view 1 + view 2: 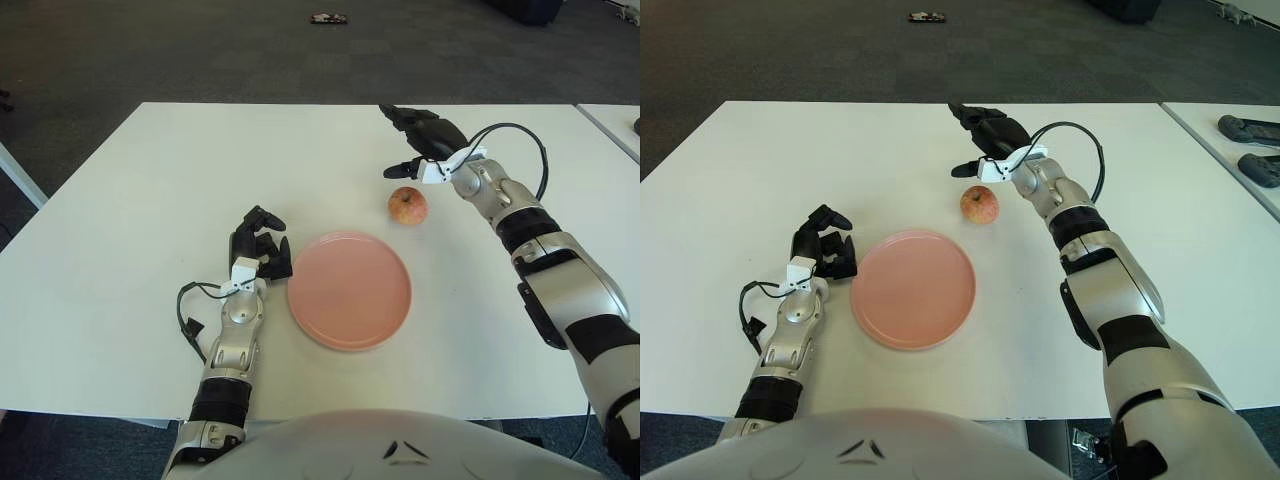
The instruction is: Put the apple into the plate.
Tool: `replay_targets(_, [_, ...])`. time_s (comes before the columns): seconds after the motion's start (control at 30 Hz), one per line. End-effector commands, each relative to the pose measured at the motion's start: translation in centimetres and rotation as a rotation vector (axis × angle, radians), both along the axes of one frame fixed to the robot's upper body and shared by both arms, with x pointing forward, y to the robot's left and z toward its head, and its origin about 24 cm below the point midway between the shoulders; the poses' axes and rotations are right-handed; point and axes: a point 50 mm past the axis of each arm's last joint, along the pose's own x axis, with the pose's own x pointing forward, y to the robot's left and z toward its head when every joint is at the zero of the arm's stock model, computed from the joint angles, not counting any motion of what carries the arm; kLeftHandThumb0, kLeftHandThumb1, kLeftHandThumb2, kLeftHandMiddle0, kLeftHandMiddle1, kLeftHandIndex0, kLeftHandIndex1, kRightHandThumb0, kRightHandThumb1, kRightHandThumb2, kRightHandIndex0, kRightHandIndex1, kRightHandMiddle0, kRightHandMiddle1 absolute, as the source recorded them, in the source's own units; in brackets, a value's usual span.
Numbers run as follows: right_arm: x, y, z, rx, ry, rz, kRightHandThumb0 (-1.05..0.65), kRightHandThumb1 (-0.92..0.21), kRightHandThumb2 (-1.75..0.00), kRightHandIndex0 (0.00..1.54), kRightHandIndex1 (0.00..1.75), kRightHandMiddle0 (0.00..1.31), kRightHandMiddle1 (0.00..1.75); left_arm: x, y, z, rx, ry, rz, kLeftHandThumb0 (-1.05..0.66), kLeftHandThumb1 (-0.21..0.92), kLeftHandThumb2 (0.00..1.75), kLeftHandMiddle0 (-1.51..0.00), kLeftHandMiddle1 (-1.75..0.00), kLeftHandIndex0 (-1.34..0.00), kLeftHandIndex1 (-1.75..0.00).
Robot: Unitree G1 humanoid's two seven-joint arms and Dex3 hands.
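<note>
the white counter [130, 220] carries everything here. on it, near the front and roughly in the middle, lies the pink plate [350, 290], round and shallow, with nothing in it. the right hand [428, 138] is reached out over the far part of the counter, its dark fingers [400, 117] spread apart and released, grasping nothing; it shows just behind and a little to the right of the apple, and one fingertip points left near the fruit, though contact cannot be told. the left hand [258, 243] shows just beside the plate's left rim, its fingers [268, 218] curled in loosely around nothing. the apple [407, 206], red and yellow, sits on the counter just beyond the plate's far right edge, apart from the rim and outside the plate
</note>
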Motion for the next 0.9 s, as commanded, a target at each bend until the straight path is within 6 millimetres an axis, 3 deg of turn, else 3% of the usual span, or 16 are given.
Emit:
replay_targets(0.0, [0.4, -1.0, 0.7, -0.049, 0.012, -0.025, -1.05, -0.92, -0.46, 0.00, 0.00, 0.00, 0.00, -0.1, 0.1, 0.0, 0.002, 0.005, 0.002, -0.55, 0.14, 1.54, -1.23, -1.75, -0.76, -1.75])
replay_targets(0.33, [0.1, -2.6, 0.0, -0.177, 0.172, 0.002, -1.05, -0.92, -0.32, 0.00, 0.00, 0.00, 0.00, -0.2, 0.1, -0.1, -0.014, 0.003, -0.010, -0.54, 0.15, 1.53, -1.22, -1.75, -0.75, -1.75])
replay_targets(0.53, [-0.4, -4.6, 1.8, -0.183, 0.187, 0.017, -1.05, -0.92, -0.32, 0.00, 0.00, 0.00, 0.00, -0.3, 0.2, -0.1, -0.013, 0.007, -0.011, -0.54, 0.15, 1.53, -1.22, -1.75, -0.75, -1.75])
replay_targets(0.87, [-0.7, -5.5, 2.7, -0.168, 0.198, 0.005, -1.05, -0.92, -0.36, 0.00, 0.00, 0.00, 0.00, -0.3, 0.3, -0.2, -0.012, 0.012, -0.010, -0.54, 0.15, 1.52, -1.22, -1.75, -0.75, -1.75])
